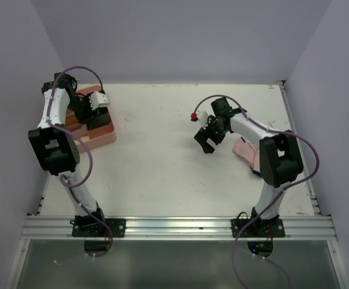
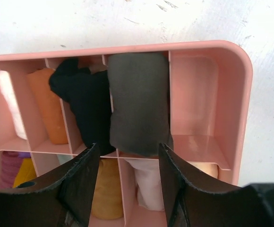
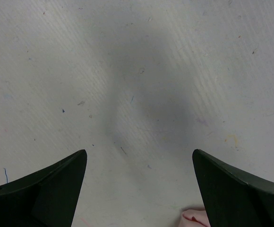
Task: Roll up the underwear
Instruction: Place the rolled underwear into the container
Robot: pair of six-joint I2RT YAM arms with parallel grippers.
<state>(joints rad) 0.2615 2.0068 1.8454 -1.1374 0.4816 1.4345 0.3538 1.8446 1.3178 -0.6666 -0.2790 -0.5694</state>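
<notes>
rolled dark olive-brown underwear [image 2: 139,101] lodged in a compartment of the pink tray [image 2: 234,94], just beside a black roll [image 2: 82,101]. left gripper [image 2: 128,150] over that tray, fingers spread, nothing held. pale pink underwear [image 1: 245,150] lying on the table [image 1: 162,162] well to the tray's right. right gripper [image 3: 139,152] also well right of the tray, gaping, empty.

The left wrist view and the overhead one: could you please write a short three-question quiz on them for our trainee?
1. True or false: the right gripper holds the pale pink underwear.
2. In the left wrist view, what lies just left of the dark olive roll in the tray? A black roll; B blue roll; C bottle.
3. Fill in: the jaws of the left gripper stand ____.
Key: 1 false; 2 A; 3 open.
</notes>
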